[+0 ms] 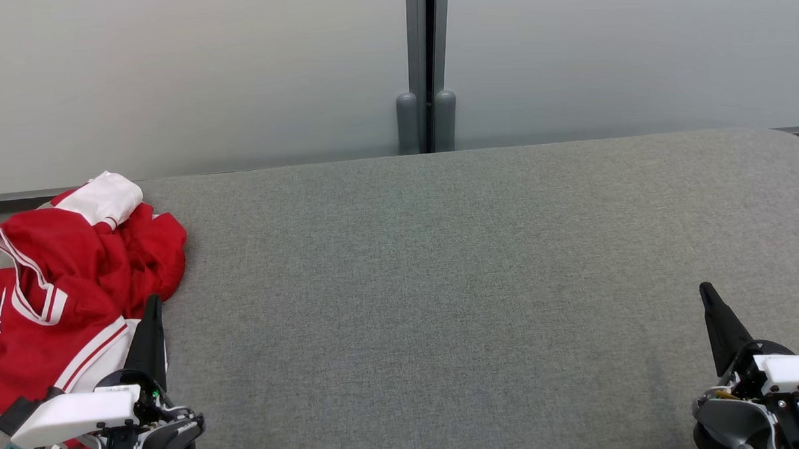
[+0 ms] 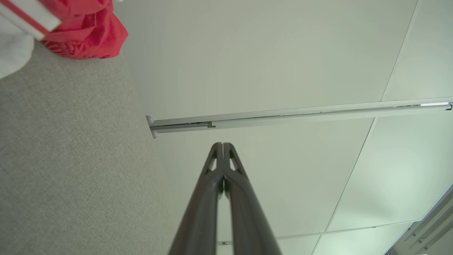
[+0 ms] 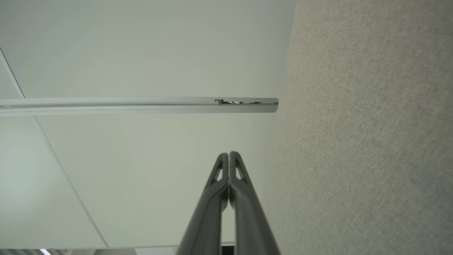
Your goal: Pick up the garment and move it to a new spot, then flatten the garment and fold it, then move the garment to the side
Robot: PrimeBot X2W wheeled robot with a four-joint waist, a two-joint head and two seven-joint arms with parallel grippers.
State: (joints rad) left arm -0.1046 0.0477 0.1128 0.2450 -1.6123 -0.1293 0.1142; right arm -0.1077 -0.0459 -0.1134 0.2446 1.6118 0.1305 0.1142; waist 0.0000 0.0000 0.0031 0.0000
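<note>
Red-and-white garment (image 1: 76,295) lay bunched at the far left of the grey upholstered surface (image 1: 441,283), striped trim and a white cuff folded over the body. It ran out of the head view at left, so whether it overhung the surface edge couldn't be told. Condition: crumpled, not flat, not folded.

Left gripper (image 1: 153,305) stood at lower left of head view, tip alongside the garment's near-right hem. Contact w/ cloth couldn't be confirmed from that angle. Left wrist view showed its two fingers pressed together tip to tip w/ nothing between them. They pointed past the garment, which sat apart in that view's upper-left corner.

Right gripper (image 1: 706,292) stood at lower right, well apart from the garment, over bare upholstery. Right wrist view showed its fingers likewise pressed together on nothing.

Assessment:
- Pick-up: not begun, neither tool had hold of cloth.
- Move to new spot: outstanding. Bare centre of the surface was judged the obvious place.
- Flatten and fold: outstanding.
- Move aside: outstanding.

Whole task was judged to remain. Left arm was the nearer, so prob. first to grasp, and its fingers would need to part beforehand. A heap this tangled was judged likely to need both arms to spread.
</note>
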